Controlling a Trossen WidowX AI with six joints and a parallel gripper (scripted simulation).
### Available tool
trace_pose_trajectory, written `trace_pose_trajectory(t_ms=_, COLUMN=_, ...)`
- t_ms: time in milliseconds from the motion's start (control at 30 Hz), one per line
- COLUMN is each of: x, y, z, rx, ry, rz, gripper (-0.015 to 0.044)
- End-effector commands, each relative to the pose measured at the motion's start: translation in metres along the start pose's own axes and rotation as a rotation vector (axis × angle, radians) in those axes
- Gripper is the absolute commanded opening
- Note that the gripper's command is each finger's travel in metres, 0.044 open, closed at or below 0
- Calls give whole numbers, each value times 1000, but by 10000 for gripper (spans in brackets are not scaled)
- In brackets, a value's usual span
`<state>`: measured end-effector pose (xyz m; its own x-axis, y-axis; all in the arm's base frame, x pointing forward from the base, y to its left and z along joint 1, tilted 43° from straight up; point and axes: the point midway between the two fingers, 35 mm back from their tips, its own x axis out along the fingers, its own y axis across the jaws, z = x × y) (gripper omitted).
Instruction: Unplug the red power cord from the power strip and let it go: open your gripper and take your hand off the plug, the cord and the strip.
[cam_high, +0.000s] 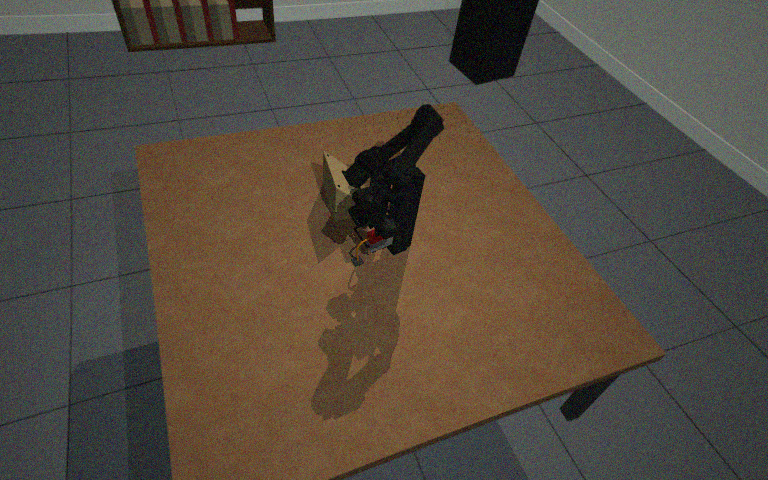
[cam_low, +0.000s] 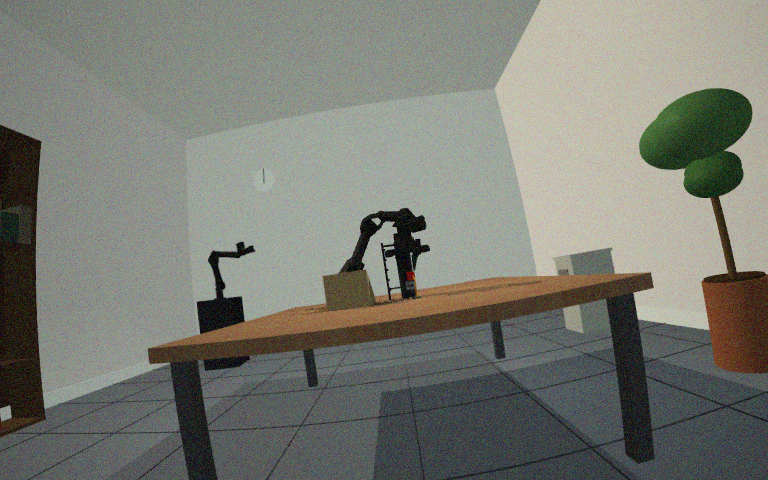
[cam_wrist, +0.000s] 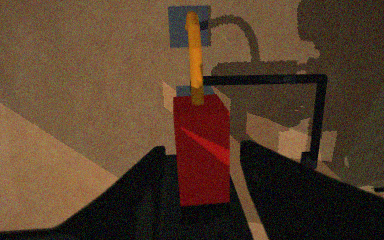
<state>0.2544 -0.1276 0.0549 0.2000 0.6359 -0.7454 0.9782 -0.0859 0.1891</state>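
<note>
The red plug (cam_high: 370, 233) (cam_low: 410, 276) (cam_wrist: 202, 170) stands in the middle of the wrist view. A short orange cord (cam_wrist: 195, 57) runs from its far end to a small blue-grey block (cam_wrist: 176, 35) on the table. A grey body (cam_high: 382, 244) (cam_wrist: 183, 91), apparently the strip, shows beneath the plug, mostly hidden. Whether the plug is seated in it I cannot tell. My gripper (cam_wrist: 203, 152) is partly open around the plug, one finger on each side. A narrow gap shows beside each fingertip, and neither plainly touches the plug.
A thin black frame (cam_wrist: 265, 79) stands just right of the plug in the wrist view. A beige block (cam_high: 335, 180) (cam_low: 346, 291) is beside the arm on the wooden table (cam_high: 237, 283) (cam_low: 464, 315). A second arm (cam_low: 214, 271) stands on a black pedestal beyond the table.
</note>
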Motion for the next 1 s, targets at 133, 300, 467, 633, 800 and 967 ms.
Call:
trace_pose_trajectory(t_ms=133, x=11, y=-2, z=-1, rx=8, ry=8, rz=0, gripper=160)
trace_pose_trajectory(t_ms=300, x=12, y=-2, z=-1, rx=8, ry=8, rz=0, gripper=160)
trace_pose_trajectory(t_ms=467, x=9, y=0, z=0, rx=0, ry=1, rz=-1, gripper=48)
trace_pose_trajectory(t_ms=633, x=9, y=0, z=0, rx=0, ry=1, rz=-1, gripper=15)
trace_pose_trajectory(t_ms=800, x=9, y=0, z=1, rx=0, ry=1, rz=-1, gripper=0)
trace_pose_trajectory(t_ms=967, x=9, y=1, z=8, rx=1, ry=1, rz=-1, gripper=0)
